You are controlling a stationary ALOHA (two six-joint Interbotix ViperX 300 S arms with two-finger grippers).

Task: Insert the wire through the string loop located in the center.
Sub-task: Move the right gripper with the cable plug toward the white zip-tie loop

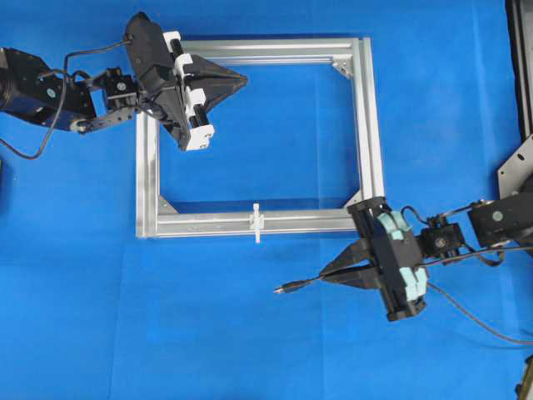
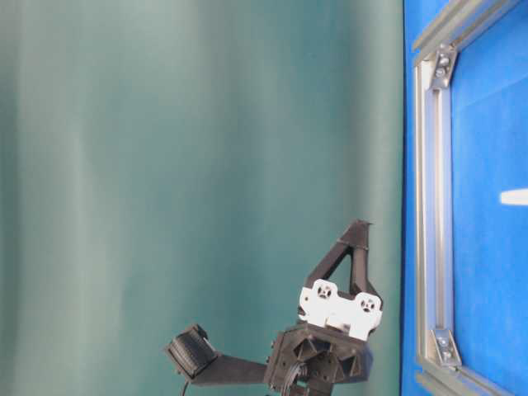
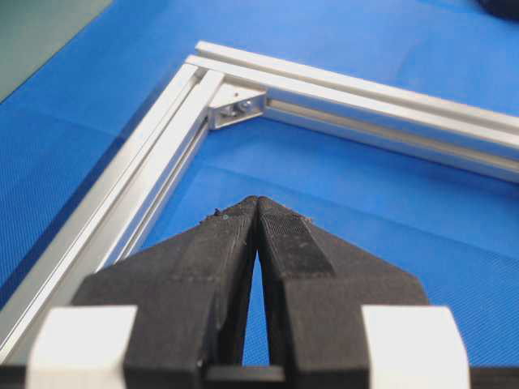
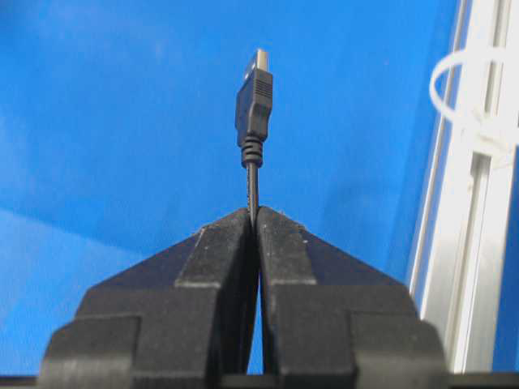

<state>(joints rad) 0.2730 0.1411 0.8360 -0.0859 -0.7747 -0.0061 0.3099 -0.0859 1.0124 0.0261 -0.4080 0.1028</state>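
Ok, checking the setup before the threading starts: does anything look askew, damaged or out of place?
Nothing stands out. The right claw is shut on the wire, plug tip straight and clear of the string loop, which sits on the frame rail. The left claw is shut and empty.

The scene is viewed straight down from overhead, with the whole aluminium frame (image 1: 258, 137) taken in. A low, sideways-turned view is given from table level along one frame rail (image 2: 433, 206). Close forward views are taken past the left gripper (image 3: 257, 204) toward a frame corner and past the right gripper (image 4: 253, 214) beside the string loop (image 4: 474, 89).
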